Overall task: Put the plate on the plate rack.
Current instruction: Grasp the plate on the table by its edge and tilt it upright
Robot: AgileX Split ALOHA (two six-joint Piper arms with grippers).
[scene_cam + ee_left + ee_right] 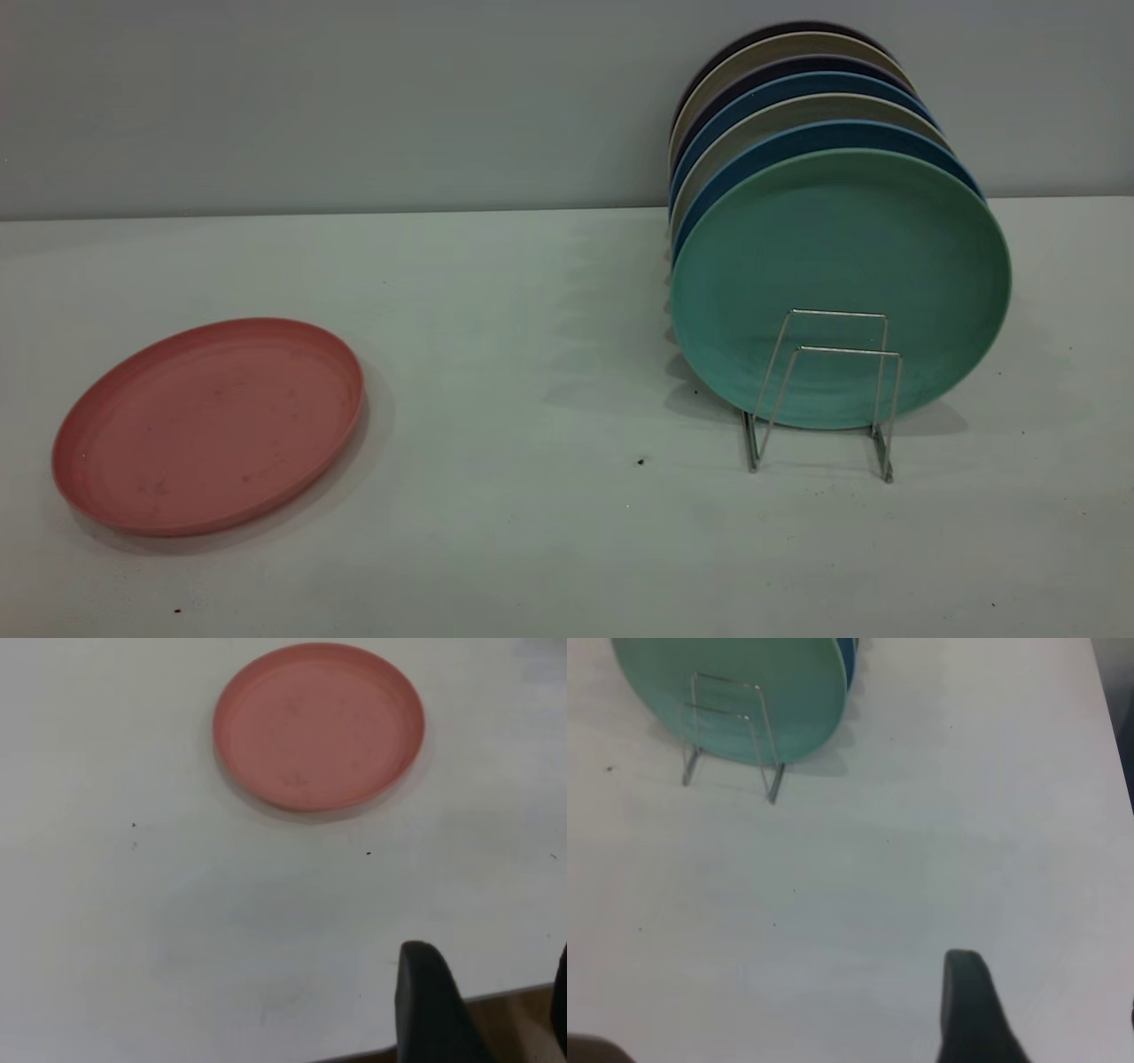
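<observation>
The salmon-pink plate (209, 425) lies flat on the white table at the left, and it also shows in the left wrist view (319, 725). The silver wire plate rack (826, 390) stands at the right with its two front loop dividers bare; it also shows in the right wrist view (731, 735). Neither arm shows in the exterior view. My left gripper (492, 958) is open and empty, hovering near the table's edge well away from the pink plate. My right gripper (1050, 985) is open and empty, well away from the rack.
A teal-green plate (840, 283) stands upright in the rack, with several blue and beige plates (797, 97) lined up behind it. A grey wall runs behind the table. The table's edge (496, 999) lies under the left gripper.
</observation>
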